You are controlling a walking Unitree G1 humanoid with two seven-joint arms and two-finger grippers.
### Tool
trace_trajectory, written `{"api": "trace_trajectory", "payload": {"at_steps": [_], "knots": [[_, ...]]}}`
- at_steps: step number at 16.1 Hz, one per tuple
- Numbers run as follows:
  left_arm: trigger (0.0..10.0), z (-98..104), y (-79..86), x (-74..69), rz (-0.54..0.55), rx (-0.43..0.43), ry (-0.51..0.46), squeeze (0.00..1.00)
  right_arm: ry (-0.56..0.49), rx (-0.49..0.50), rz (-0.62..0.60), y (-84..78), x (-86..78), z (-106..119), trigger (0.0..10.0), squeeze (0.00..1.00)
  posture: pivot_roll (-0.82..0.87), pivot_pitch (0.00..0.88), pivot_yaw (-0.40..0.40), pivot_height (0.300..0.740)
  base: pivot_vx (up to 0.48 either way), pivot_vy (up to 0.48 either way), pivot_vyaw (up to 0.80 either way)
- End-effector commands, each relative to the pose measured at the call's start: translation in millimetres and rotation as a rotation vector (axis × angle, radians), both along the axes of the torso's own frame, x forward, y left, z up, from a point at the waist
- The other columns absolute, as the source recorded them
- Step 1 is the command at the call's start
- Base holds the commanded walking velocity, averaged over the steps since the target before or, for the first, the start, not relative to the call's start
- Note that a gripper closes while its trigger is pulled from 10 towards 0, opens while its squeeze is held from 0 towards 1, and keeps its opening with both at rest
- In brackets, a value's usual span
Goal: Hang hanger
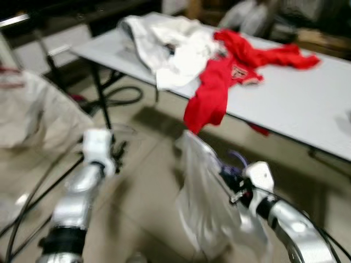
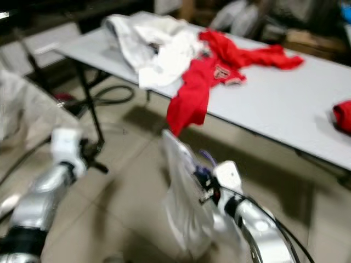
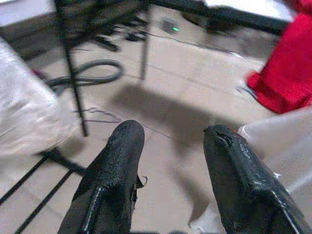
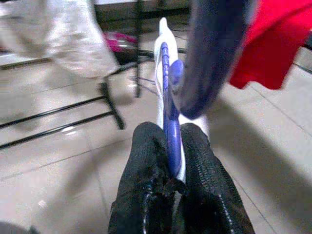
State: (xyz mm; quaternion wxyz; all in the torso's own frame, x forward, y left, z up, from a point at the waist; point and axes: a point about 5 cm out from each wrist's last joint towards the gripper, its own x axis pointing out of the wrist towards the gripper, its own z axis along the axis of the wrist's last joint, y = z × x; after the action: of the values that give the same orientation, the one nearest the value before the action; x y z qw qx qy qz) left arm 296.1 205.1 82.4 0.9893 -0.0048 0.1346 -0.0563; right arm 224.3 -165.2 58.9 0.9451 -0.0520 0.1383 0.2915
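Observation:
My right gripper is shut on a blue-purple hanger, whose dark hook curves up past the fingers. A pale white garment hangs on that hanger, held low over the tiled floor in front of the table. My left gripper is open with nothing between its fingers, out to the left above the floor. The eye views are blurred.
A long grey table stands ahead with a white pile of clothes and a red shirt drooping over its near edge. At left are a pale hanging cloth, black stand legs and a hose on the floor.

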Motion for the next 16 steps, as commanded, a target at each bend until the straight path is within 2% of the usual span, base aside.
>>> {"api": "trace_trajectory", "payload": {"at_steps": [1, 2, 5, 9, 10, 12, 14, 16], "knots": [[10.0, -3, -11.6, -6.8, -0.061, 0.061, -0.007, 0.00, -0.012, 0.011, 0.018, -5.3, 1.4, 4, 10.0, 0.00, 0.11, 0.000, -0.046, 0.740, 0.000, -0.472, 0.80], [10.0, -5, -14.7, -11.1, -0.104, 0.118, -0.009, 0.00, 0.000, 0.022, 0.023, -7.6, 0.5, 3, 10.0, 0.00, 0.12, 0.000, -0.048, 0.740, 0.000, -0.480, 0.80], [10.0, 1, -16.6, -7.1, -0.129, 0.129, -0.017, 0.00, 0.008, 0.028, -0.006, -8.2, 1.8, -2, 10.0, 0.00, 0.10, 0.000, -0.012, 0.740, 0.000, -0.477, 0.80], [10.0, 3, -28.2, -2.0, -0.187, 0.164, -0.029, 0.00, 0.003, 0.048, -0.030, -6.8, 2.0, -2, 10.0, 0.00, 0.09, 0.000, 0.018, 0.740, 0.000, -0.476, 0.80], [10.0, 2, -30.3, -1.7, -0.195, 0.136, -0.012, 0.00, 0.004, 0.049, -0.028, -4.9, 1.8, -3, 10.0, 0.00, 0.09, 0.000, 0.018, 0.740, 0.000, 0.000, 0.80], [10.0, 4, -29.2, -0.5, -0.163, 0.120, -0.014, 0.00, -0.003, 0.057, -0.025, -1.3, 3.9, -3, 10.0, 0.00, 0.09, 0.000, 0.018, 0.740, 0.000, 0.474, 0.80], [10.0, 5, -29.2, 1.4, -0.170, 0.162, -0.035, 0.00, -0.013, 0.056, -0.029, -0.7, 7.9, -2, 10.0, 0.00, 0.09, 0.000, 0.013, 0.740, 0.000, 0.000, 0.80], [10.0, 6, -32.8, 1.4, -0.170, 0.172, -0.051, 0.00, -0.018, 0.053, -0.020, 1.3, 11.2, -1, 10.0, 0.00, 0.10, 0.000, 0.003, 0.740, 0.000, -0.480, 0.80]]}}
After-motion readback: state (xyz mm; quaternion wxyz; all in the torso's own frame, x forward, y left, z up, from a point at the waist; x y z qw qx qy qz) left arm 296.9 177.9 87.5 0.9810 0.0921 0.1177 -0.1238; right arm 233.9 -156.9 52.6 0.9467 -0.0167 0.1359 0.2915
